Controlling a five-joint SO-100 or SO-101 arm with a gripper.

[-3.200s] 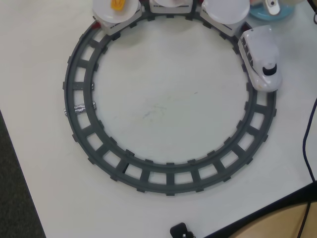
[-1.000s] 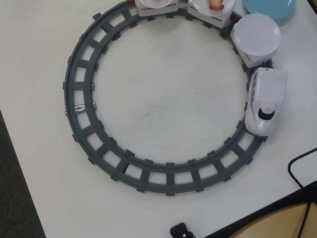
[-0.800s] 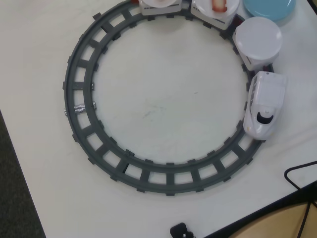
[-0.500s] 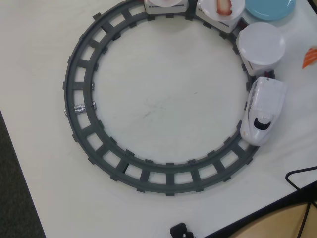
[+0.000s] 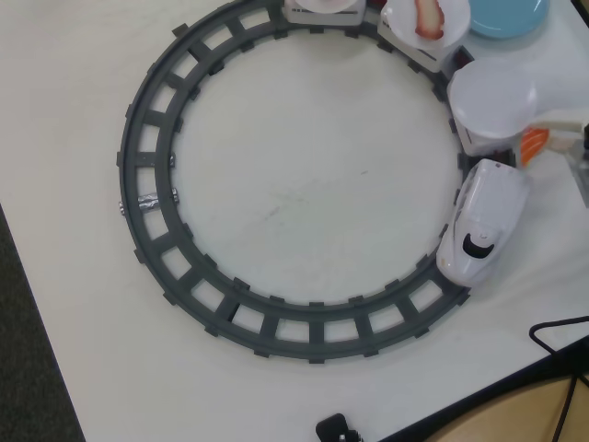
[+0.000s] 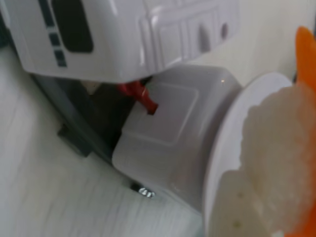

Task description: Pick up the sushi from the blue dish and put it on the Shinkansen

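The sushi [image 5: 535, 145] hung in the gripper [image 5: 543, 143] at the right edge of the overhead view, just off the rim of the empty white plate [image 5: 492, 97] on the car behind the Shinkansen [image 5: 482, 219] engine. Its orange top showed between pale gripper parts; the fingers appeared clamped on it, though their tips were largely hidden.

In the wrist view the rice [image 6: 279, 148] filled the right side, with the orange top [image 6: 307, 54] running along the frame's right edge, so the piece seemed to lie on its side against a finger [image 6: 237, 207]. The plate's rim [image 6: 224, 143] curved close beside the rice, and whether the two touched could not be told.

The coming move turned on that gap: in the overhead view the plate's centre lay to the left of and slightly above the sushi, so the piece likely needed carrying inward over the rim before release. Its long axis ran roughly up and down in that view.

The blue dish [image 5: 508, 16], at the top edge, looked empty in the part visible. A neighbouring plate [image 5: 405, 23] carried a red-and-white piece [image 5: 429, 17]. The train sat on the grey ring track [image 5: 147, 198].
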